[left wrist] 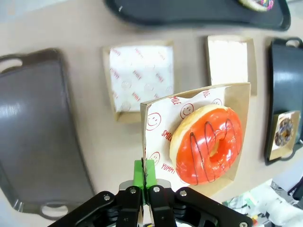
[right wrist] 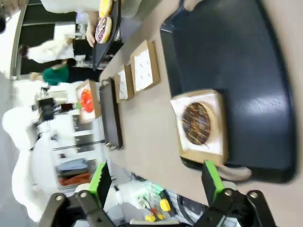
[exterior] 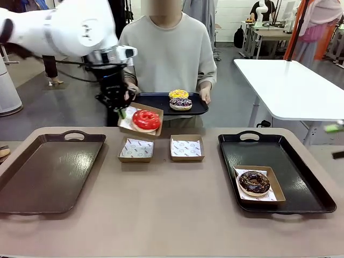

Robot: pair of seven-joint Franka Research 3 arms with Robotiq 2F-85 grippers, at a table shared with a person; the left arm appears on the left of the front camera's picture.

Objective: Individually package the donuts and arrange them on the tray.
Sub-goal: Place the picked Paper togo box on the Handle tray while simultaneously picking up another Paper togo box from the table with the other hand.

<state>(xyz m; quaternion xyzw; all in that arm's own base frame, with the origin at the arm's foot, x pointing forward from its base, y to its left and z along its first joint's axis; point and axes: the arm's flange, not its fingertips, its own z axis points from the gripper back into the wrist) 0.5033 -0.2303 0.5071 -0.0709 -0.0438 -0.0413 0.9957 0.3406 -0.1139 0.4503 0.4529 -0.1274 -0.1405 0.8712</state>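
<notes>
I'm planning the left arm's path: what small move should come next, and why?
Probably swing the box toward the left tray and lower it there. The left hand is shut on its edge, holding it and the red donut tilted above the table; the right tray already holds a boxed chocolate donut.

At the front view's right edge the right gripper (exterior: 336, 141) is cut off, its green pad (exterior: 333, 128) blurred. The left gripper (exterior: 122, 112) covers part of the person's hand (exterior: 130, 92), and the box (exterior: 141, 119) it pinches hides a corner of the held tray (exterior: 193, 105). The left wrist view's top edge cuts the purple donut (left wrist: 258, 4).
</notes>
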